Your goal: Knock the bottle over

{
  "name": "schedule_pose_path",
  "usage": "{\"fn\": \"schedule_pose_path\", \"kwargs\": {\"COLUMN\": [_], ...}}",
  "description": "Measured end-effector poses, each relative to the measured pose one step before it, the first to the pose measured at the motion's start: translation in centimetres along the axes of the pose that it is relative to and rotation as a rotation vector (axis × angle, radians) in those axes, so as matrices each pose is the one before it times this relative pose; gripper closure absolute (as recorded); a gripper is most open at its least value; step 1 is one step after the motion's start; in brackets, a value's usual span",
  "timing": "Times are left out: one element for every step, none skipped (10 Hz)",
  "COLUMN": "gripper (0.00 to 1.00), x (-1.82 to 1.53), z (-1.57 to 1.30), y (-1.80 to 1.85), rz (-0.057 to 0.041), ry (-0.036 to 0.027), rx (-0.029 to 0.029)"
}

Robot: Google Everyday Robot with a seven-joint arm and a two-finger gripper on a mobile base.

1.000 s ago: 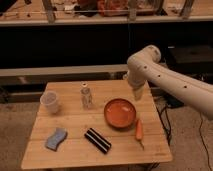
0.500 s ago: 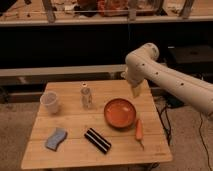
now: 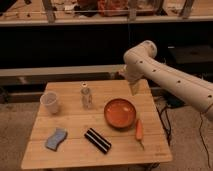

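Camera view, the only one: little change over the last second. The arm's (image 3: 167, 81) elbow has shifted slightly up and to the left. The pincer (image 3: 134, 88) still hangs over the far right edge of the table (image 3: 70, 125), behind the orange bowl (image 3: 120, 113). It's open, with nothing in it. The bottle (image 3: 86, 96) has not moved. It stands upright at the table's middle back, just right of the white cup (image 3: 50, 102) and well apart from the pincer. Judgement: the task has not started, and the approach leftward to the bottle is still to come. The sponge (image 3: 56, 139), the black striped block (image 3: 97, 141) and the carrot (image 3: 139, 130) lie near the front, out of that path. Hard to make out: the pincer's tips blend into the table edge, so its height above the table is unclear. The arm is cut off at the right frame edge and the base is out of view. Whether the clear bottle holds anything cannot be told.
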Motion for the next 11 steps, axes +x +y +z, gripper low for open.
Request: {"fn": "schedule_pose_path", "kwargs": {"gripper": [0.20, 0.20, 0.20, 0.20, 0.20, 0.20, 0.20, 0.20, 0.20, 0.20, 0.20], "x": [-0.015, -0.041, 0.052, 0.042, -0.019, -0.046, -0.090, -0.088, -0.038, 0.020, -0.035], "z": [-0.015, -0.051, -0.029, -0.049, -0.071, -0.010, -0.029, -0.018, -0.036, -0.002, -0.035], "y": [-0.318, -0.196, -0.105, -0.098, -0.158, -0.149, -0.223, -0.277, -0.231, -0.150, -0.116], "rz": [-0.00590, -0.00465, -0.00634, -0.00397, -0.00519, -0.00438, -0.00542, -0.00788, -0.00722, -0.00531, -0.00522], "ry": [-0.00086, -0.00023, 0.00104, 0.00116, 0.00105, -0.00001, -0.00063, -0.00047, -0.00021, -0.00011, -0.00091], "rx": [0.00389, 0.00332, 0.00320, 0.00307, 0.00360, 0.00273, 0.00381, 0.00428, 0.00432, 0.00330, 0.00405]}}
